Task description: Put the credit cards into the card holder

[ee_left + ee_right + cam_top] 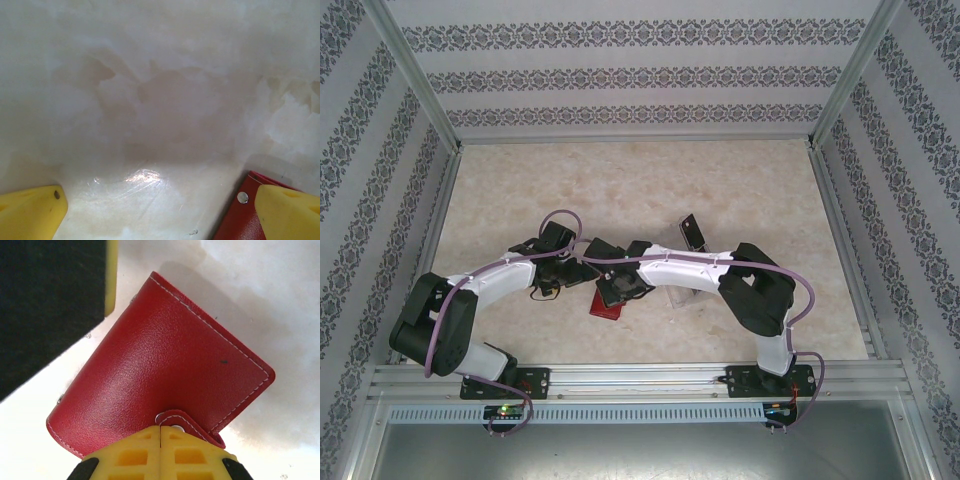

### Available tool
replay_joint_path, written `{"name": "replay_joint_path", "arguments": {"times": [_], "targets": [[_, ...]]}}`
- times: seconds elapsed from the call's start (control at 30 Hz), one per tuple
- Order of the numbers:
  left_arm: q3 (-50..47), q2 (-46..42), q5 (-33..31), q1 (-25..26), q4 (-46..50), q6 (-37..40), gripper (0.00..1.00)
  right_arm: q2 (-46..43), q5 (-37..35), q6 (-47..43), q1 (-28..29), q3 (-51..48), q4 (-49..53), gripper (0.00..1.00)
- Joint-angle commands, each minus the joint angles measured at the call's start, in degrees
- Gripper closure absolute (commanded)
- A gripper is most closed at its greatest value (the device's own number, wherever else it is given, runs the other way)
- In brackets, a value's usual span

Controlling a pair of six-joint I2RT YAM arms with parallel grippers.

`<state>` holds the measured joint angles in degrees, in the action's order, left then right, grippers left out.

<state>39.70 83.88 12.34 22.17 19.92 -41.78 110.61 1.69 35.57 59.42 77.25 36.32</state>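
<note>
The red card holder (165, 355) lies folded shut on the table, also seen from above as the card holder (607, 306) under both wrists. My right gripper (160, 428) is shut, its yellow tips together right at the holder's snap tab (192, 421). My left gripper (161, 201) hovers low over the table and stands open with bare table between its fingers; its right finger (287, 212) sits over a corner of the card holder (239, 212). Dark credit cards (693, 232) stand tilted at the far end of the clear tray.
The clear plastic tray (682, 293) lies just right of the holder, under my right forearm. A black and yellow finger of the left gripper (50, 305) crowds the holder's far left side. Patterned walls and metal rails (840, 240) enclose the marbled table.
</note>
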Motion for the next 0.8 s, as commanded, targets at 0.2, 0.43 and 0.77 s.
{"name": "replay_joint_path", "arguments": {"times": [0.2, 0.43, 0.77], "targets": [[-3.41, 4.65, 5.27, 1.64, -2.69, 0.05, 0.0, -0.59, -1.57, -1.62, 0.46, 1.5, -0.18, 1.0], [-3.25, 4.94, 5.59, 1.73, -2.7, 0.28, 0.0, -0.49, -1.72, -1.88, 0.57, 1.89, -0.88, 1.0], [-2.96, 5.79, 5.99, 2.05, -3.0, -0.06, 0.0, 1.99, -1.29, -2.3, 0.58, 3.17, -1.32, 1.0]]}}
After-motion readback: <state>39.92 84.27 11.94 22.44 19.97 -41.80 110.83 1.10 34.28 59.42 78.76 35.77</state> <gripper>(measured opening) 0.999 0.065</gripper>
